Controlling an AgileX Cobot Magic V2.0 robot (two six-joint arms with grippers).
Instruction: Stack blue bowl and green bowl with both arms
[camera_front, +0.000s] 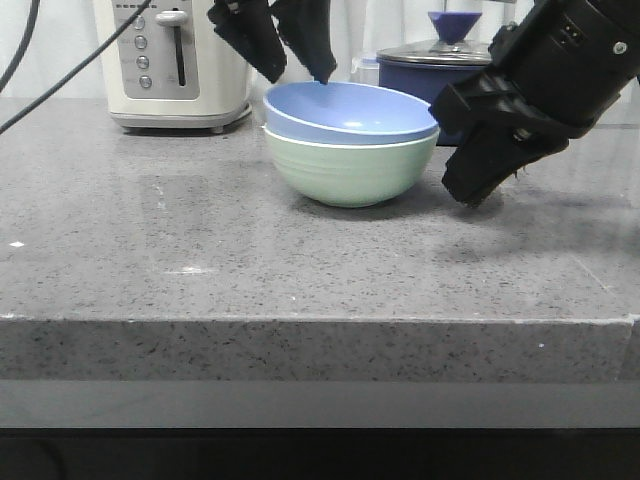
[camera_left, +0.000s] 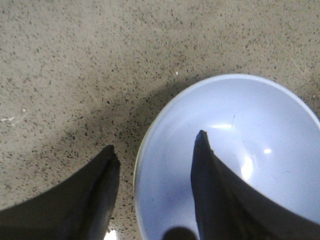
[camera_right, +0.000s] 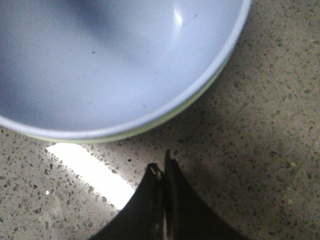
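Spread fingers are seen on the left gripper (camera_front: 296, 62), which hangs above the back-left rim of the blue bowl (camera_front: 350, 112); in the left wrist view one finger (camera_left: 220, 195) is set over the bowl's inside and the other over the counter (camera_front: 200, 250) outside the rim, with nothing grasped between them. Whether the inner fingertip touches the bowl cannot be told. On the right gripper (camera_front: 480, 185) the fingers (camera_right: 162, 200) are pressed together on nothing, and the gripper is held just beside the bowls on their right, apart from them. The blue bowl is nested inside the green bowl (camera_front: 350, 170), which rests on the speckled grey counter. A toaster (camera_front: 170, 60) and a lidded navy saucepan (camera_front: 440, 62) are placed behind the stack.
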